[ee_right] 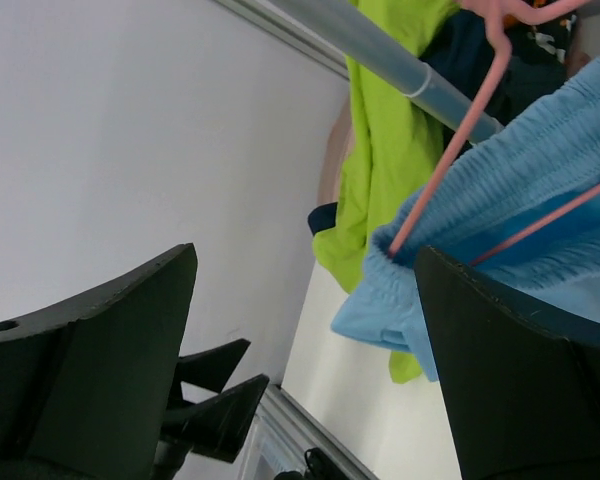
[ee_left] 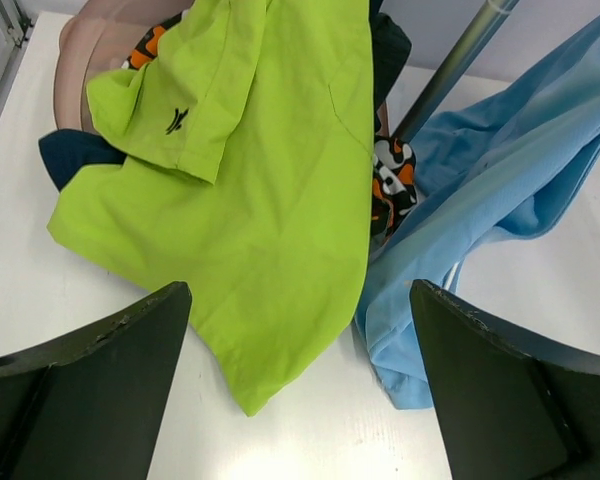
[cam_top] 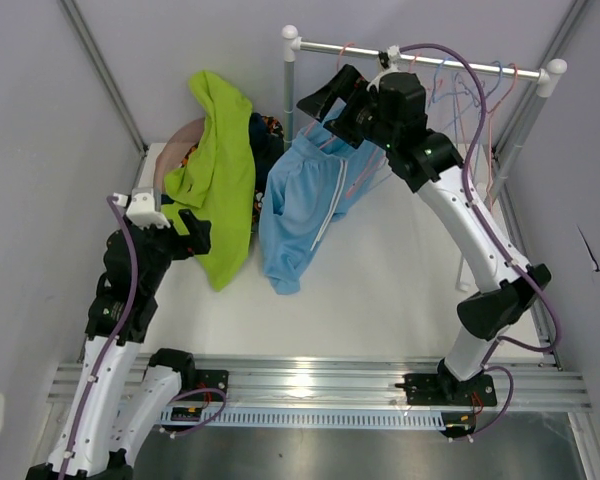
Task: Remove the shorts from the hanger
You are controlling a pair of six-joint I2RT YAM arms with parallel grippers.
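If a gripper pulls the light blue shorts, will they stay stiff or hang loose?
Probably floppy: the blue shorts drape in folds from the pink hanger onto the table. Likely light, being thin fabric. The gathered waistband may stretch and catch on the hanger rather than slip off.

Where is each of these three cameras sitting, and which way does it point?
Top external: above and behind the arms, looking down on the table, rail, left hand and right hand.
Left wrist: low over the table, facing the lime green shorts; its own two fingers show.
Right wrist: up by the rail, facing the pink hanger holding the light blue shorts; its own fingers show.
Shared: all three see both shorts.
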